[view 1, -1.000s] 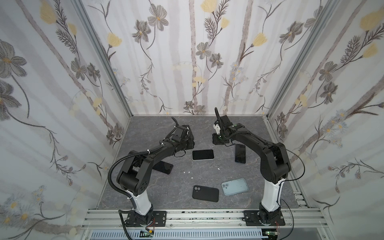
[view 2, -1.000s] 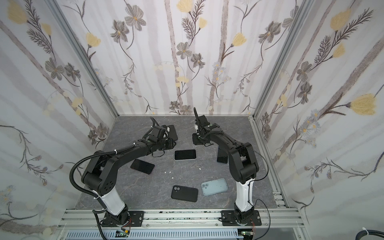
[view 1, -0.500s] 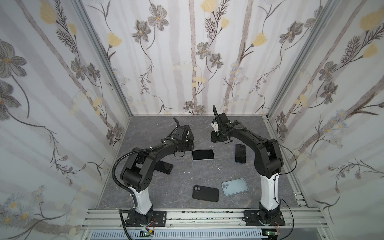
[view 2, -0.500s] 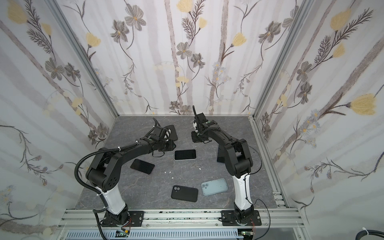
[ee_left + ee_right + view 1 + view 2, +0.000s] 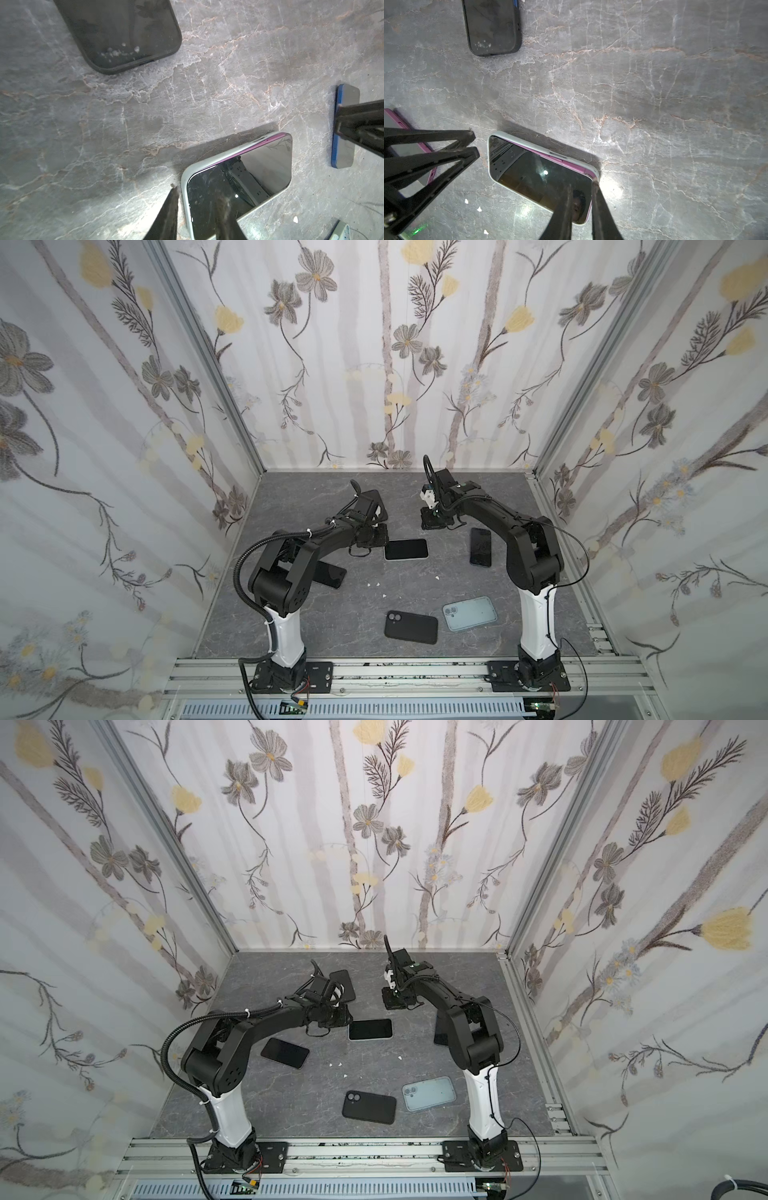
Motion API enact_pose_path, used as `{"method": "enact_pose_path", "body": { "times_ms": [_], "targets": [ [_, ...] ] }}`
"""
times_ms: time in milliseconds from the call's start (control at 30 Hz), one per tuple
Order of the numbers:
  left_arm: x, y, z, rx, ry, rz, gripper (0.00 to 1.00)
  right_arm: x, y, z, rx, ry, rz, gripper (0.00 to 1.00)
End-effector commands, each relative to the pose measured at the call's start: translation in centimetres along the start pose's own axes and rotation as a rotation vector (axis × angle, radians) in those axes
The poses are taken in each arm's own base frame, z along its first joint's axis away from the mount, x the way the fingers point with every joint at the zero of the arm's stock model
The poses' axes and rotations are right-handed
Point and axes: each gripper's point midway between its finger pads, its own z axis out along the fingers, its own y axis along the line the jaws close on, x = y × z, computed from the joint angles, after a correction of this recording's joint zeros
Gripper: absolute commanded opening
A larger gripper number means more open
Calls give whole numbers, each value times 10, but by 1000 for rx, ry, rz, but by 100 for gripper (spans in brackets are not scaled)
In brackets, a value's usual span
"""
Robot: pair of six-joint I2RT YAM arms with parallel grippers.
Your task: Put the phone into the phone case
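The phone (image 5: 406, 549) (image 5: 370, 1029), pink-edged with a dark screen, lies face up mid-table in the white phone case (image 5: 184, 187) (image 5: 489, 158). One long pink edge (image 5: 268, 140) still stands above the rim. My left gripper (image 5: 376, 537) (image 5: 196, 194) is at one short end, jaws apart. One finger (image 5: 169, 207) is on the table outside the rim, the other over the screen. My right gripper (image 5: 432, 524) (image 5: 581, 185) is at the opposite end, jaws narrowly apart. One fingertip (image 5: 595, 184) is above the raised pink corner, the other is over the glass.
A black-cased phone (image 5: 376, 499) (image 5: 124, 31) lies behind the left arm. A blue-edged phone (image 5: 481, 546) lies to the right and a purple one (image 5: 330, 574) to the left. A black case (image 5: 410, 627) and a pale blue case (image 5: 469, 613) lie near the front. White crumbs (image 5: 376, 584) dot the table.
Both arms have shifted their elbows slightly inward, and the right wrist has edged down. Both grippers stay at the phone's ends. The phone has not moved.
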Motion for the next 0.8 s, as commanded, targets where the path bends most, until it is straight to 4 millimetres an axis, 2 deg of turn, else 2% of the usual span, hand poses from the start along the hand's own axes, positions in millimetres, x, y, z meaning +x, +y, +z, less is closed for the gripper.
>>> {"method": "enact_pose_path", "body": {
  "times_ms": [0,333,767],
  "targets": [
    [-3,5,0,-34,-2,28,29,8,3,2,-16,36,-18,17],
    [1,4,5,-20,20,29,29,23,-9,19,14,90,-6,17],
    [2,4,10,-10,26,16,27,30,-15,29,33,123,-3,18]
  ]
}}
